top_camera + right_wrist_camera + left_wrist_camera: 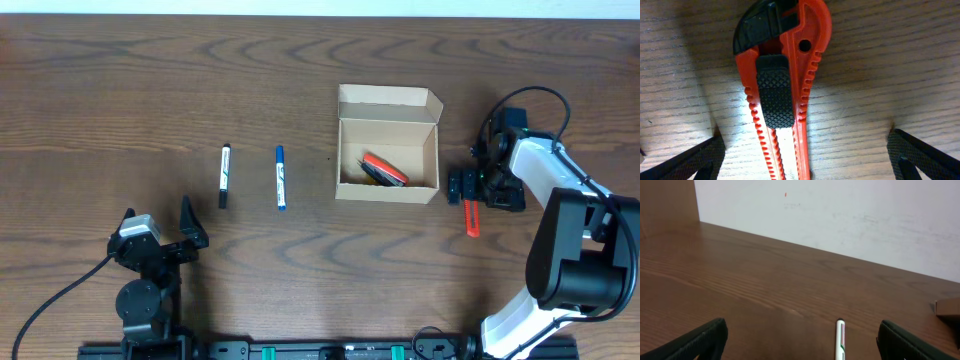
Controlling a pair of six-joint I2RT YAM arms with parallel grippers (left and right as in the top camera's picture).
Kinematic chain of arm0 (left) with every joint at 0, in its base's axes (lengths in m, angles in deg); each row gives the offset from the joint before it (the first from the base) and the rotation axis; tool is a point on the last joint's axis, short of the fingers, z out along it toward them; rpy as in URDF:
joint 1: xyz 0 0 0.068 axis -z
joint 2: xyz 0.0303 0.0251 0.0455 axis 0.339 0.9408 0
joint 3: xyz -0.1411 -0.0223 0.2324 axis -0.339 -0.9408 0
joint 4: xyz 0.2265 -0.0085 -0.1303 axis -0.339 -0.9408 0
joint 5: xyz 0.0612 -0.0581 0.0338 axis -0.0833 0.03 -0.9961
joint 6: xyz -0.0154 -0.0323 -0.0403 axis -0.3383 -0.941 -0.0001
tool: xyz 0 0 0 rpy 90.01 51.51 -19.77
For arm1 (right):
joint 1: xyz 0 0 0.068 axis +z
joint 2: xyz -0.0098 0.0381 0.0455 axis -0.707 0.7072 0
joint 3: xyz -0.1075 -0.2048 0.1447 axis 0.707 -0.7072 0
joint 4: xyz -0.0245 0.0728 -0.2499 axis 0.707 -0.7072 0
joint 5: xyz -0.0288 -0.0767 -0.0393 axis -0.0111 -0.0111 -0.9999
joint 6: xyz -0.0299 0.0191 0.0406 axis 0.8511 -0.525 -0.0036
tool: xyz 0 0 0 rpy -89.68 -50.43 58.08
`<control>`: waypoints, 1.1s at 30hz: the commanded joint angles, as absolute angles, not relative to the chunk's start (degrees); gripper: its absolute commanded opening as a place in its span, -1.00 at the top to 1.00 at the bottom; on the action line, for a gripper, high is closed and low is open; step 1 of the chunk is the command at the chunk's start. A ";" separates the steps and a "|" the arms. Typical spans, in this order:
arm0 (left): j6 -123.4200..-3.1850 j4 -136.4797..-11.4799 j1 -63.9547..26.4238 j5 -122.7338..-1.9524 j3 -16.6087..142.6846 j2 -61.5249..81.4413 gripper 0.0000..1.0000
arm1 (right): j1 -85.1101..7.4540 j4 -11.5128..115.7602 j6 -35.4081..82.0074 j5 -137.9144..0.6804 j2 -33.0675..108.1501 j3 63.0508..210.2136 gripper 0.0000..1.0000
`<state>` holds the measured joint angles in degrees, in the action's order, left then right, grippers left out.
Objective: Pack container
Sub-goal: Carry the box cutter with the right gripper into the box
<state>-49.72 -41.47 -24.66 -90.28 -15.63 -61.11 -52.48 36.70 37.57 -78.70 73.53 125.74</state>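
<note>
The container [388, 112], a light-tan cardboard box with its flap lid open toward the back, stands right of the table's middle with a red and black item [384, 169] inside. A red utility knife [471, 218] lies just right of it. My right gripper [462, 187] hovers open over the knife [782, 85], fingers either side and apart from it. A white black-capped marker [224, 176] and a blue marker [281, 178] lie left of the box. Near the front edge my left gripper [158, 215] is open and empty, with the white marker [840, 341] ahead between its fingers [700, 342].
A corner of the box [947, 307] shows at the right edge of the left wrist view. A white wall rises behind the table's far edge. Both arm bases sit along the front edge, with cables trailing off them.
</note>
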 commanded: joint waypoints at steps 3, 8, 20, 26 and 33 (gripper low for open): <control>-49.54 -44.22 -25.05 -89.77 -16.57 -61.48 -0.90 | -52.83 37.18 36.59 -79.82 77.81 125.19 -0.99; -49.54 -44.22 -25.05 -89.77 -16.57 -61.48 -0.91 | -52.83 37.29 36.61 -79.82 77.79 125.21 -0.65; -49.54 -44.22 -25.05 -89.77 -16.57 -61.48 -0.90 | -52.83 37.34 36.54 -79.84 77.79 125.21 0.98; -49.54 -44.22 -25.05 -89.77 -16.57 -61.48 -0.90 | -52.83 37.56 36.57 -79.80 77.79 125.21 0.97; -49.54 -44.22 -25.05 -89.77 -16.57 -61.48 -0.90 | -52.83 36.03 36.63 -79.38 77.70 127.99 0.97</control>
<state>-49.72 -41.47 -24.66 -90.17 -15.63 -61.11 -52.48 35.96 36.72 -77.87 74.56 127.57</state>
